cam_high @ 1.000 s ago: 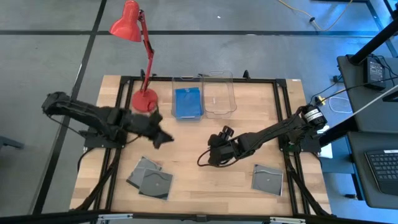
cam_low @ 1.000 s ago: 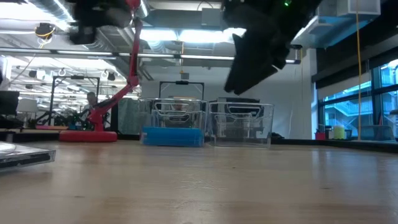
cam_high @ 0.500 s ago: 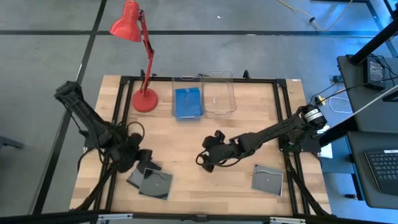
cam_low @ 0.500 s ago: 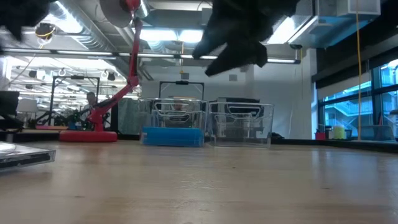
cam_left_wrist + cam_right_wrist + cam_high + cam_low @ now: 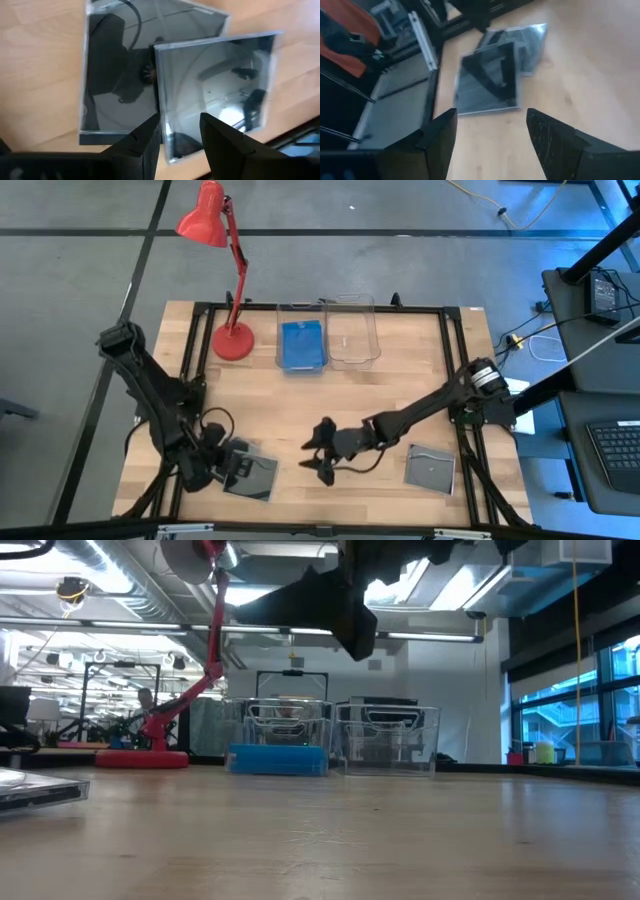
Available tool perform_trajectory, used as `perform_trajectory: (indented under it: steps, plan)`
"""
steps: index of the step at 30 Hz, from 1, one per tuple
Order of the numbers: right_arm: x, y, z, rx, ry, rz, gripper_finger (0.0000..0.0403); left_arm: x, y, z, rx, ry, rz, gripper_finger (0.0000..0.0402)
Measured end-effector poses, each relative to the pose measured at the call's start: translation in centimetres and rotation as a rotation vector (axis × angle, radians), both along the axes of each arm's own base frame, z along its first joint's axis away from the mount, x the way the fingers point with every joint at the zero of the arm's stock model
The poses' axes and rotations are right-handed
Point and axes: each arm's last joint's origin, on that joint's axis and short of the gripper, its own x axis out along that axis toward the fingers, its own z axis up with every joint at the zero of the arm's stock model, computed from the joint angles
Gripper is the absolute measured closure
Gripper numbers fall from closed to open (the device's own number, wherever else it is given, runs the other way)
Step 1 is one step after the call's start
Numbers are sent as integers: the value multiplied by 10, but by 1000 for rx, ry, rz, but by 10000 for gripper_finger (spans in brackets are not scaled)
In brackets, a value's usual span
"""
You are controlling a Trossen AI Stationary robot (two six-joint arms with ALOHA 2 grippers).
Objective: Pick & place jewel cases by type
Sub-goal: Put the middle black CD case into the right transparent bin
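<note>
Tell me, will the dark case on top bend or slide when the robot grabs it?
The top grey case looks like thin hard plastic, so it probably stays stiff. Its shiny face and its perch on the lower case suggest it may slide as the left gripper closes.

Wooden worktop (image 5: 300, 410). Red desk lamp (image 5: 222, 240), base at 11 o'clock. Two clear plastic bins at 12 o'clock, side by side: left bin (image 5: 301, 315), right bin (image 5: 353, 332). Keyboard (image 5: 613, 450) on side desk, 3 o'clock.
</note>
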Motion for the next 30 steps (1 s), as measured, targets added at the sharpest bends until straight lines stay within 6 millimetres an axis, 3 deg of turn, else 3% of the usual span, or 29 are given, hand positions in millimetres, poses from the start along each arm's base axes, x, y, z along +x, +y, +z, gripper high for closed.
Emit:
perform_trajectory:
  steps: [9, 14, 20, 30]
  plan:
    - [-2, 42, -20, 18, -22, 77, 160, -8, -10, -9, 102, -49, -89, 268]
    - [23, 61, -30, -49, -29, 82, 160, -9, -11, -7, 114, -99, -78, 267]
    - [53, 78, -46, -172, 107, 127, 160, -10, -12, -9, 68, -37, -59, 269]
    - [81, 86, -66, -381, 191, 153, 160, -3, -14, -20, 82, -2, -23, 272]
